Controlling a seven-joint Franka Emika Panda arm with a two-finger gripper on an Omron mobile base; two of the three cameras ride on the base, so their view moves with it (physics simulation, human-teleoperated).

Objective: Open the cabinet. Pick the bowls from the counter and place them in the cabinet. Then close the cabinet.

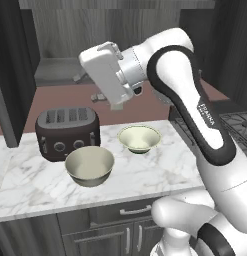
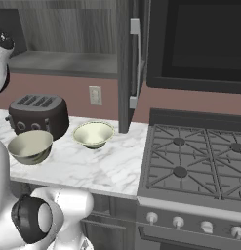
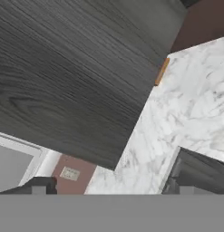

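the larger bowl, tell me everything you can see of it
The larger bowl is round, cream inside and beige-grey outside, with a smooth ceramic look. It stands upright and empty on the white marble counter, just in front of the dark toaster and left of the smaller bowl, apart from it. Nothing grips it.

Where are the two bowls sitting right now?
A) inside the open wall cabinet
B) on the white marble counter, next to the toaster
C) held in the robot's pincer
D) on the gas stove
B: the larger bowl and the smaller bowl both rest on the marble counter beside the dark toaster, while the shelf of the open cabinet has no bowl on it.
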